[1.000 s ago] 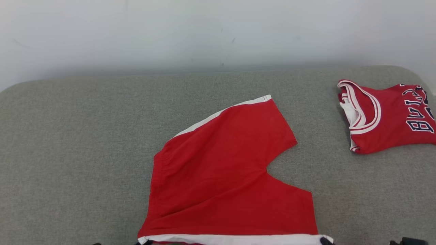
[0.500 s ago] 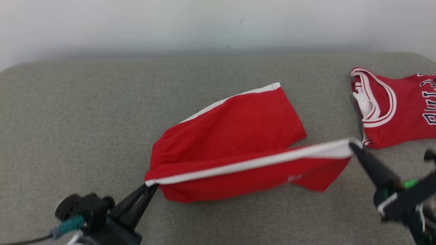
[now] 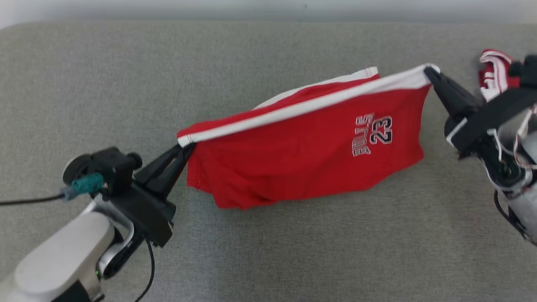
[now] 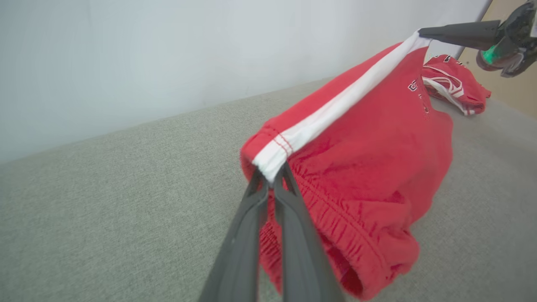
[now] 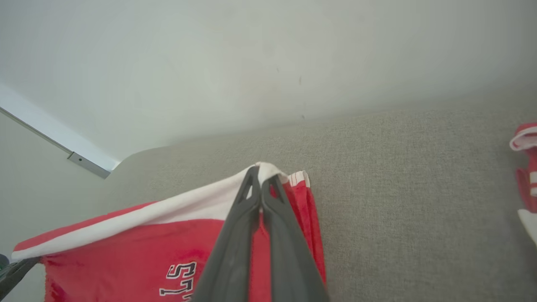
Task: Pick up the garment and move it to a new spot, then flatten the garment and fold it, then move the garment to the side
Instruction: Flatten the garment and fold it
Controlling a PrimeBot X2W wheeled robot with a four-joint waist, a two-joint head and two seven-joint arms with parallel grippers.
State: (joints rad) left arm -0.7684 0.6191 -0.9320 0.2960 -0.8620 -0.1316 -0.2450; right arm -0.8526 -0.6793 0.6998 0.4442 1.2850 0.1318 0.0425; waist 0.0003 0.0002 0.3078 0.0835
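Across the frame, a grey upholstered surface point(image 3: 293, 251), rounded at its far corners, backed by a pale wall point(image 4: 126, 63) along the far edge.

Red shorts point(image 3: 293, 167): mid-surface, strung up between the two grippers. Long axis runs left to right and slants toward the far edge at its right end. The uppermost line is a white side stripe point(image 3: 302, 110), pulled taut and straight from one gripper to the other. Red cloth hangs below it. The lower folds sag and appear to rest on the surface, bunched most at the left end. The elastic waistband point(image 4: 335, 218) points left, gathered and ruffled in the left wrist view. The leg hem points right. A second white stripe point(image 3: 361, 75) peeks out behind, toward the far edge, so the shorts are doubled over.

Left gripper point(image 3: 184, 147): fingers pressed together, pinching the waistband end of the stripe, with its pale forearm coming in from the near left corner. Right gripper point(image 3: 428, 71): fingers pressed together too, pinching the hem end of the stripe, higher and nearer the far edge.

Red jersey point(image 3: 493, 73), white-trimmed: crumpled at the right edge of the surface, just beyond the right gripper and partly hidden by it. It lies apart from the shorts.

Print point(image 3: 373, 134): white-outlined "BULLS 23" on the hanging face near the hem end, turned sideways.
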